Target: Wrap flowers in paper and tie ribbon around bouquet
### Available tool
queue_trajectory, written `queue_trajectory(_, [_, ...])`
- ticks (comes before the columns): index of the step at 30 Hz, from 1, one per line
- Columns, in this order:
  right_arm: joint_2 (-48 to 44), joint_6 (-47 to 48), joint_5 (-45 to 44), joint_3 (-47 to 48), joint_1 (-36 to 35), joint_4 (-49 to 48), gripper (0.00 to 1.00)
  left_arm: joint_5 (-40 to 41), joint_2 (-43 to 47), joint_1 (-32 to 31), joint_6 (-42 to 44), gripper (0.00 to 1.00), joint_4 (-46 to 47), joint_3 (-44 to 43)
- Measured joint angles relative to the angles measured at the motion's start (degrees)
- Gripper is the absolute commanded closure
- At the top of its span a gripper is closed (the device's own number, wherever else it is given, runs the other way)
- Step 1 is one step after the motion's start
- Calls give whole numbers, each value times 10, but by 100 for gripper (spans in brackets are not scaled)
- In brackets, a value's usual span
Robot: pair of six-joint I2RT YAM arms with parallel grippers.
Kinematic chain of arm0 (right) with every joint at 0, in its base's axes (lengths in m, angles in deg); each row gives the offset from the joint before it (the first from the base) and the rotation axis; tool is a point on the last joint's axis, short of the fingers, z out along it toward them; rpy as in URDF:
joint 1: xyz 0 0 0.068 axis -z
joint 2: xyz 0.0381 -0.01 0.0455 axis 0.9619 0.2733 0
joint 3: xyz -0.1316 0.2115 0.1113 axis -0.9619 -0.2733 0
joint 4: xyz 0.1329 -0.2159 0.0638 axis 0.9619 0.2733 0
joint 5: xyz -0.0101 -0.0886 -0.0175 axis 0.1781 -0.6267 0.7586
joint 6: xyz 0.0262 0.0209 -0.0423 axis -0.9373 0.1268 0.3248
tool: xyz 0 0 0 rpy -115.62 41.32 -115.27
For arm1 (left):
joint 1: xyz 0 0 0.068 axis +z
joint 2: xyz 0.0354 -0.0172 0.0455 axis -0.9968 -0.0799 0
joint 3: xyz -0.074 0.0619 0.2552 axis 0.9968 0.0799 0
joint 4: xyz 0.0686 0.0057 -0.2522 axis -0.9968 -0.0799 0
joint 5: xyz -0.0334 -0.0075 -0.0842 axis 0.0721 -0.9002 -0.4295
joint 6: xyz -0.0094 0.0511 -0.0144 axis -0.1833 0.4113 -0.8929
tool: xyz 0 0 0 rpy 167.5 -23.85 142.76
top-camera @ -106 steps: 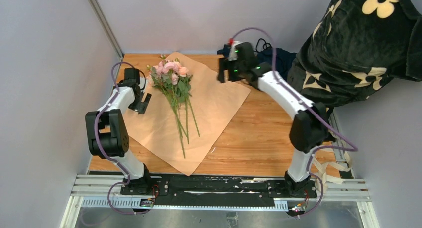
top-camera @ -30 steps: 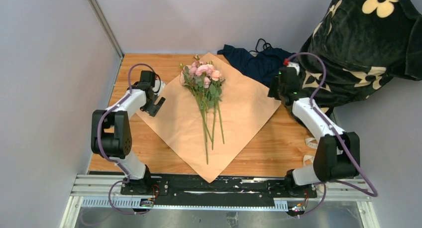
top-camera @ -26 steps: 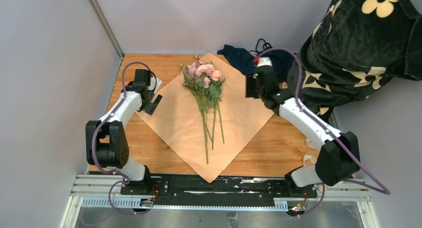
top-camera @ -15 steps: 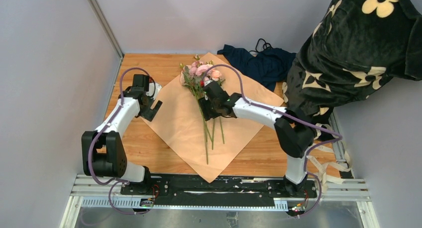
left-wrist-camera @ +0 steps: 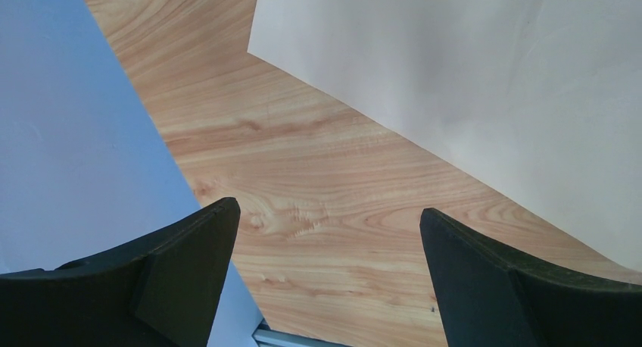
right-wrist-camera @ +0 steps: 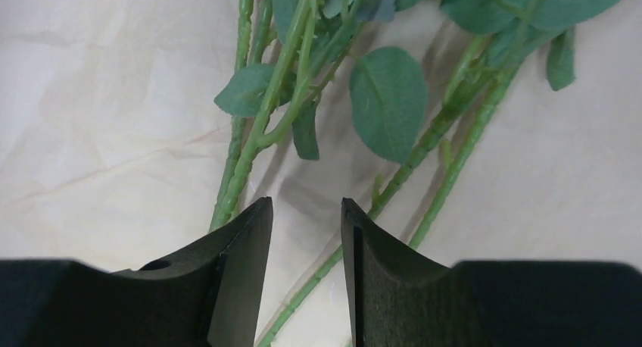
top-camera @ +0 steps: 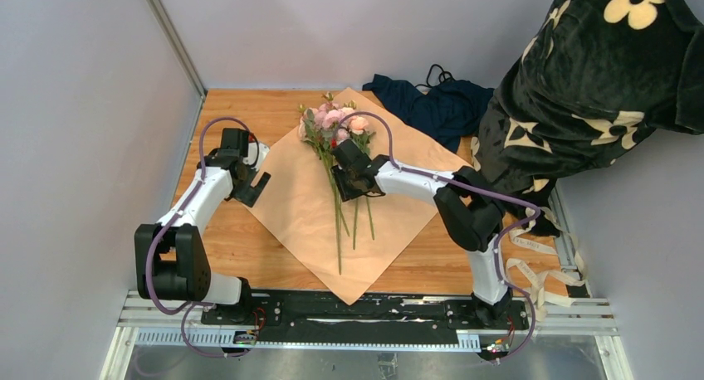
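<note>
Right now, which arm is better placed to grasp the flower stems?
Right: its fingers sit just over the stems on the paper. The left fingers, wide apart, hang over the table beside the paper's edge.

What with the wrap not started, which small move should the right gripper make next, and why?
Probably lower a touch and close: the right gripper sits over the flowers' stems on the paper, jaws apart, one stem crossing the gap, nothing pinched.

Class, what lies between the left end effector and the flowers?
Only the paper, tan face up, with nothing on that stretch, between left end effector and flowers; the top view shows it.
</note>
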State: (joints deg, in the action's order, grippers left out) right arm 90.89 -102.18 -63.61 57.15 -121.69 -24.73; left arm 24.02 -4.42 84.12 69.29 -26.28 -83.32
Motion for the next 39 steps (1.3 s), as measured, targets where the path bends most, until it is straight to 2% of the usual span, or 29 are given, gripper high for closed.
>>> queue_trajectory(5, [-40, 14, -47, 0, -14, 27, 54, 0, 0, 0, 0, 0, 0, 3])
queue_trajectory(9, [-99, 13, -57, -9, -35, 10, 39, 0, -2, 0, -2, 0, 1, 4])
queue_trajectory(12, [-108, 2, -55, -12, -44, -12, 37, -2, -4, 0, -4, 0, 1, 4])
queue_trajectory(16, [-56, 2, -55, 3, -44, -14, 48, -2, -4, 0, -4, 0, 1, 4])
queue_trajectory(20, [3, 11, -57, 20, -44, -6, 71, -2, -4, 0, -4, 0, 3, 11])
queue_trajectory(27, [18, 19, -63, 40, -34, 1, 99, -2, -4, 0, -4, 0, 3, 12])
queue_trajectory(33, [18, 18, -85, 50, -5, -29, 100, -2, -4, 0, -4, 0, 2, 12])
queue_trajectory(37, [19, 12, -98, 51, 10, -68, 87, -7, -2, 0, -5, 0, -2, 12])
queue_trajectory(39, [19, 3, -99, 52, 14, -84, 87, -15, 5, 0, -5, 0, -7, 12])
